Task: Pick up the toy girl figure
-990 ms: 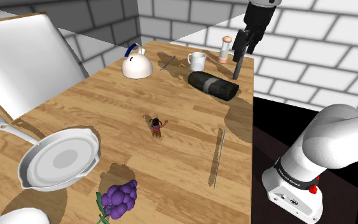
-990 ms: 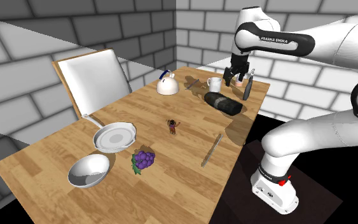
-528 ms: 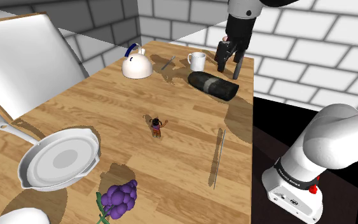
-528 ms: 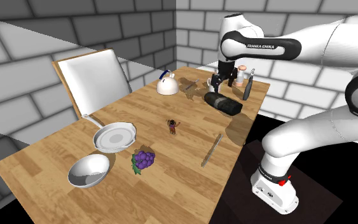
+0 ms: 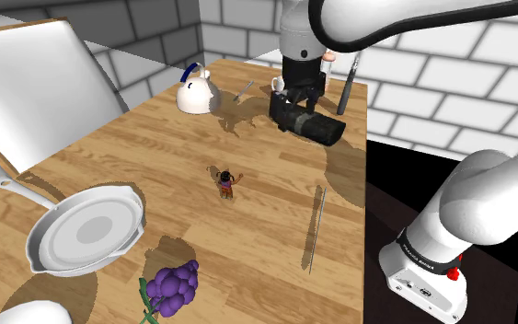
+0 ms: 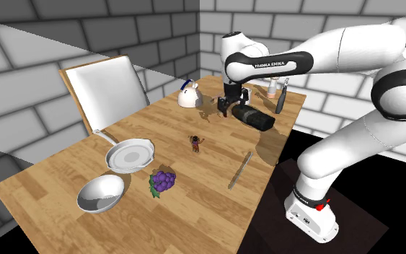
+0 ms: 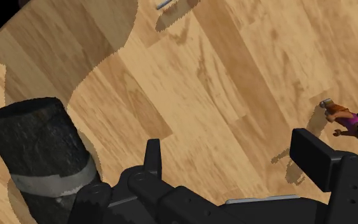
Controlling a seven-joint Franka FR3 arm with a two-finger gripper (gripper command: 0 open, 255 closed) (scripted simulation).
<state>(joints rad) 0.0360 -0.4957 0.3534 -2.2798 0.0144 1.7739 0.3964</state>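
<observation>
At the far end of the table point(image 5: 266, 216), the arched arm's gripper point(image 5: 296, 99) points down, jaws apart, well away from the toy girl figure point(image 5: 226, 183).

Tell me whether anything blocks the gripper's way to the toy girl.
Nothing visible does. The open gripper hangs by the end of the dark roll, and only bare table lies between it and the figure.
</observation>
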